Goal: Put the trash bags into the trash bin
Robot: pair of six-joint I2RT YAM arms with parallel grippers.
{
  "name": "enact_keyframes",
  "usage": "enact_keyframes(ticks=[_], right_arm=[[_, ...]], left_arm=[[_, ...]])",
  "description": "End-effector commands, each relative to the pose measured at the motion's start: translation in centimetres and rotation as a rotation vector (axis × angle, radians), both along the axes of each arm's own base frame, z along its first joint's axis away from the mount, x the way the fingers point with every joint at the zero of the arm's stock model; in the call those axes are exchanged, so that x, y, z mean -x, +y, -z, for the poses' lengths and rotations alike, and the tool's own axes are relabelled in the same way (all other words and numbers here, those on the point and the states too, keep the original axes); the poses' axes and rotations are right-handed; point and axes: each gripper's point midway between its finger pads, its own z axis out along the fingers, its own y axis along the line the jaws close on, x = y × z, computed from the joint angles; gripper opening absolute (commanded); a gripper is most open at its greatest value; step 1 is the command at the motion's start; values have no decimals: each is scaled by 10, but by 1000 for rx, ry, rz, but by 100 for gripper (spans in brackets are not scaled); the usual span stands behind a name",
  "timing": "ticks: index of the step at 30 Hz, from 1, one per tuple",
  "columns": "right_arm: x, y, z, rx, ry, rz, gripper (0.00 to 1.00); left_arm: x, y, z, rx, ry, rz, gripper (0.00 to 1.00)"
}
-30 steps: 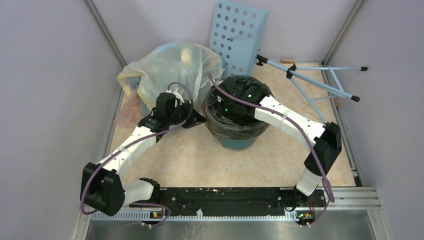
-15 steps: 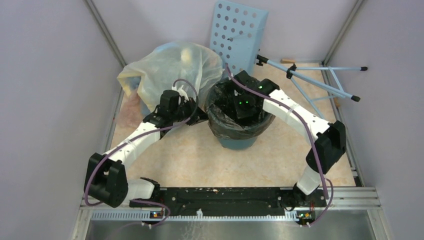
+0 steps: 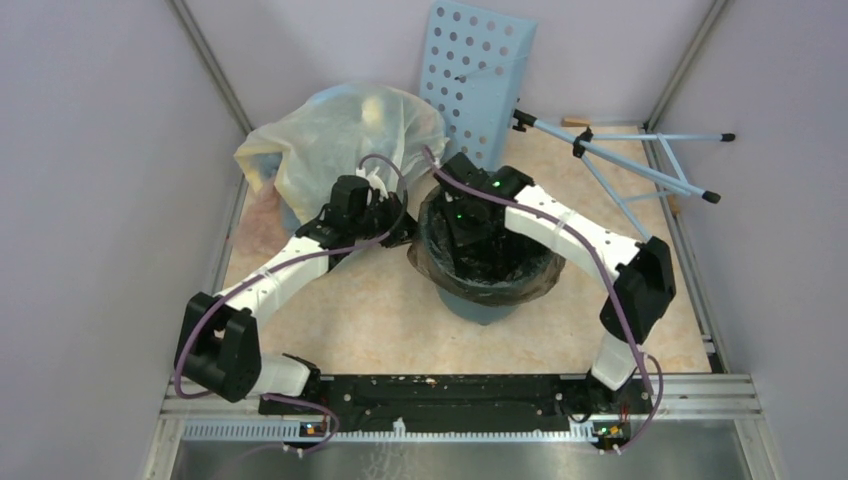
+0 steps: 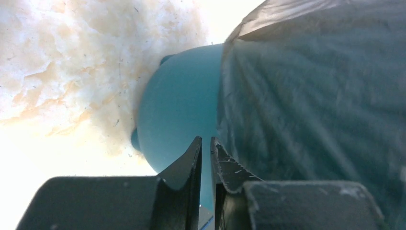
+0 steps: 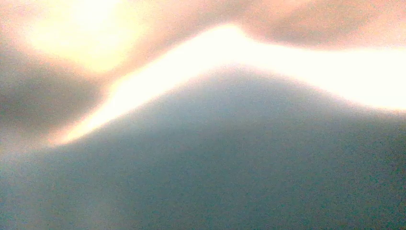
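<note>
2 arms meet at the trash bin (image 4: 177, 105), which stands upright about mid-table, just right of the pale stuffed bag (image 3: 330, 135) and near the perforated blue panel (image 3: 480, 70). The trash bag (image 3: 500, 270) already sits in it. The dark film lines the inside, folds over the rim and hangs as a crinkled skirt down the outer wall.

The left gripper (image 4: 206, 143) is against the bin's left side at the skirt's edge. Its jaws are drawn in to a thin slit. Whether film is pinched between them I cannot tell, though this looks like a spot for tugging the fold lower or steadying the bucket.

The right gripper (image 3: 462, 222) reaches down through the mouth on the far-left side, probably to press the liner against the wall. Its wrist view is only a blur of grey-teal and glare, so I cannot tell its opening.

The bin's long axis is vertical: mouth up, tapering to a base on the beige table (image 3: 380, 310). The bag follows that axis, opening upward, closed end hidden below. By my reading, 1 job remains: seating the liner evenly.
</note>
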Motion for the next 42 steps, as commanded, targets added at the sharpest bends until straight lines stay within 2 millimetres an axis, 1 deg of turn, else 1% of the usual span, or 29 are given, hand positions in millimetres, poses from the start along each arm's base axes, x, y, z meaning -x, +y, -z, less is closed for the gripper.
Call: enact_keyframes(ticks=[1, 3, 6, 9, 11, 13, 15, 16, 19, 20, 21, 22, 24, 25, 28, 31, 33, 34, 38, 40, 42], right_arm=[[-17, -54, -9, -18, -12, 161, 0], [-19, -76, -6, -17, 2, 219, 0], [-13, -93, 3, -9, 29, 251, 0], [-7, -95, 6, -20, 30, 229, 0], [-5, -91, 0, -56, 18, 202, 0], [-6, -88, -11, -89, -14, 188, 0], [-7, -87, -23, -113, -50, 174, 0], [-7, -86, -29, -124, -67, 165, 0], [-4, -83, -44, -150, -110, 126, 0], [-2, -82, -49, -159, -124, 114, 0], [0, -80, -52, -168, -131, 99, 0], [2, -77, -55, -176, -137, 84, 0], [8, -73, -59, -187, -139, 52, 0], [12, -70, -61, -194, -136, 31, 0], [26, -65, -63, -187, -129, -33, 0], [40, -61, -60, -197, -119, -99, 0], [44, -59, -55, -207, -112, -117, 0], [45, -60, -50, -206, -105, -120, 0], [51, -60, -32, -211, -74, -116, 0], [54, -62, -24, -223, -68, -96, 0], [58, -64, -11, -217, -47, -88, 0]], left_arm=[[-5, -2, -24, 12, -93, 15, 17], [-4, -3, -25, 16, -93, 18, 17], [-4, -3, -27, 14, -101, 23, 17], [-5, -1, -29, 0, -111, 19, 17], [-3, 0, -31, -5, -109, 22, 18], [1, 2, -33, -4, -98, 20, 20], [5, 7, -32, -12, -56, -15, 26], [11, 13, -28, -24, -10, -50, 30], [28, 29, -30, -1, 65, -159, 39], [36, 34, -40, 34, 50, -191, 42], [40, 37, -39, 57, 67, -221, 45], [48, 40, -51, 103, 39, -237, 49], [58, 45, -61, 168, 34, -267, 56], [63, 47, -66, 194, 40, -278, 61], [75, 48, -72, 245, 77, -287, 74], [79, 39, -79, 318, 79, -237, 79], [78, 34, -80, 346, 80, -215, 78], [76, 32, -79, 352, 81, -209, 75], [64, 26, -76, 345, 54, -197, 53], [56, 24, -76, 339, 27, -194, 49], [51, 21, -77, 340, 14, -190, 48]])
